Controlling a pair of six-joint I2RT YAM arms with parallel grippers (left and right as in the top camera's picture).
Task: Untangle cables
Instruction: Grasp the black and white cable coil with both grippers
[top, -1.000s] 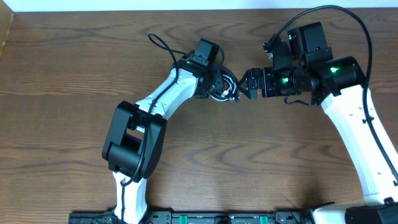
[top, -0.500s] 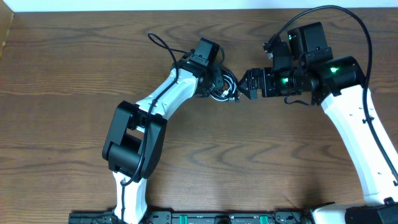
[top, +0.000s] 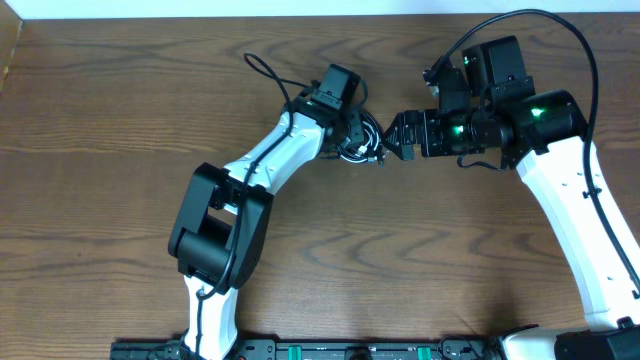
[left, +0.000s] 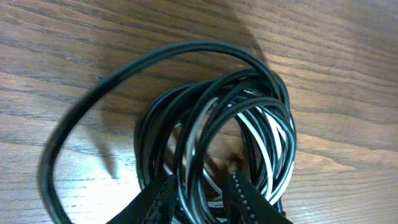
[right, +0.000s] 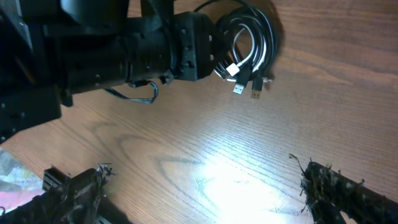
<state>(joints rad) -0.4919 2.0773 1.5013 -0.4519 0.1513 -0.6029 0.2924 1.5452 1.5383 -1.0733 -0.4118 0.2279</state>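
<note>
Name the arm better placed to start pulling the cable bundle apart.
Left. The left gripper straddles strands of the coiled cables; the right gripper hangs open beside them, touching nothing.

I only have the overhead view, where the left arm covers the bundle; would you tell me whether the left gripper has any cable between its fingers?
Observer: Yes. The left wrist view shows black strands of the cables running between the fingers of the left gripper. I cannot tell whether they are clamped.
Operator: Thank you. Is the white one free of the black loops?
Observer: No, the white cable threads among them.
Operator: And the right gripper?
Observer: Its wrist view shows the right gripper open and empty above the table.
</note>
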